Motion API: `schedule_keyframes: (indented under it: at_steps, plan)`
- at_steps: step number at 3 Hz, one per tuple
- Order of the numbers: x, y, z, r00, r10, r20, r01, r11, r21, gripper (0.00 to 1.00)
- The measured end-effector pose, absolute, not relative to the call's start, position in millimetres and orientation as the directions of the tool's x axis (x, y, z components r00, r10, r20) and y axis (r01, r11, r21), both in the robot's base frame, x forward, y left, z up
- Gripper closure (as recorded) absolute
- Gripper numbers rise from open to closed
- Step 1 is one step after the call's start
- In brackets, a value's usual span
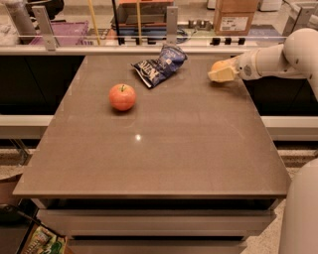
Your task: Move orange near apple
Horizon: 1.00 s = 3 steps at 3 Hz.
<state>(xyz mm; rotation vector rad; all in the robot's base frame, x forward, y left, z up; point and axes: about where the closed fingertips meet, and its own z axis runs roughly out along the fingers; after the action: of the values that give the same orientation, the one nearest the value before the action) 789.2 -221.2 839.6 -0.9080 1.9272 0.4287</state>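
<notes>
Your orange (217, 65) is at the far right of the tabletop (174, 149), close to its right edge. Only the top of it shows, a small evenly orange curve peeking above the pale tip of the gripper (219, 74). The gripper sits right against the fruit, covering its lower and front part. You cannot tell from this view whether the gripper is closed on the orange or merely around it, nor whether the orange rests on the surface or hangs just over it.

The white arm (271, 57) reaches in from the right, running roughly level toward the left, with the gripper at its end pointing toward the middle of the tabletop.

The apple (122, 96) stands well apart from the orange, on the left half of the tabletop and somewhat nearer to you. It is upright, red-orange with a yellowish blush, with its short stem pointing up.

Between the two fruits, closer to the far edge, lies a crumpled blue chip bag (160, 65). It touches neither fruit.

Beyond the far edge you see a cardboard box (237, 15) and a purple bin (69, 32) in the background.
</notes>
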Motion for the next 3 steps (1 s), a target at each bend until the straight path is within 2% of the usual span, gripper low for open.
schedule_keyframes:
  at_steps: [3]
  plan:
    - [789.4, -220.4, 839.7, -0.293, -0.418, -0.860, -0.744, 0.665, -0.070, 1.00]
